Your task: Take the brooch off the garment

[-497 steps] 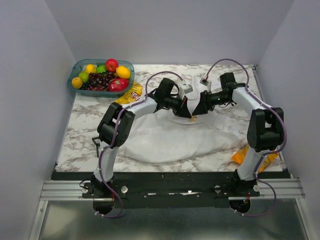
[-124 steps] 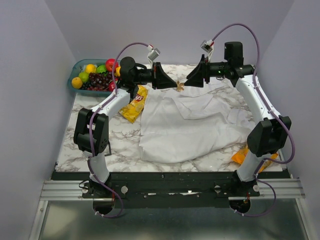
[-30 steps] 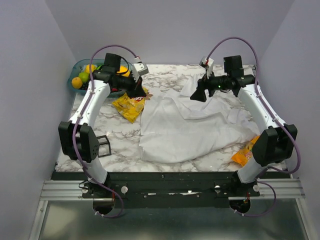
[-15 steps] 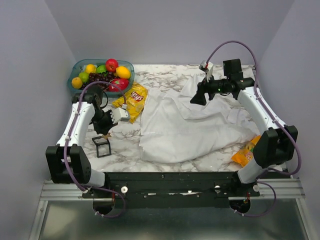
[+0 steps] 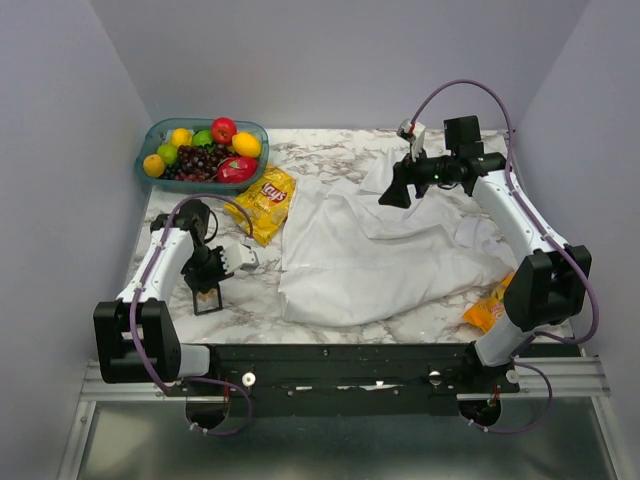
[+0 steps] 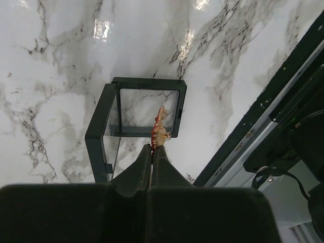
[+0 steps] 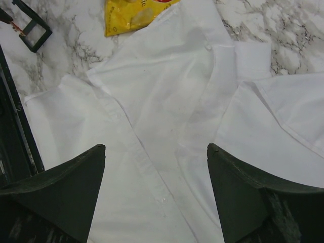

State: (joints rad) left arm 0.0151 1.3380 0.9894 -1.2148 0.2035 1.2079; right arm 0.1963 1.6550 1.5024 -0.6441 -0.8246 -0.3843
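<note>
The brooch (image 6: 160, 126), a tiny orange-gold trinket, is pinched at the tips of my left gripper (image 6: 152, 148), which is shut on it. It hangs just over the rim of a small black-framed clear box (image 6: 135, 85) on the marble. In the top view the left gripper (image 5: 207, 285) points down at that box (image 5: 208, 298) near the table's front left. The garment (image 5: 380, 255), a large white shirt, lies spread across the middle and right. My right gripper (image 5: 393, 192) hovers open and empty above its upper part; the shirt placket (image 7: 152, 167) shows between its wide-apart jaws.
A yellow chip bag (image 5: 263, 200) lies at the shirt's upper left edge and shows in the right wrist view (image 7: 132, 12). A fruit bowl (image 5: 150, 135) stands at the back left. An orange snack packet (image 5: 487, 310) lies at the front right. The table's black front rail (image 6: 263, 96) runs close beside the box.
My left arm has swung from the middle of the table down to the front left, carrying the brooch over the black box. The right gripper has stayed open above the shirt.
</note>
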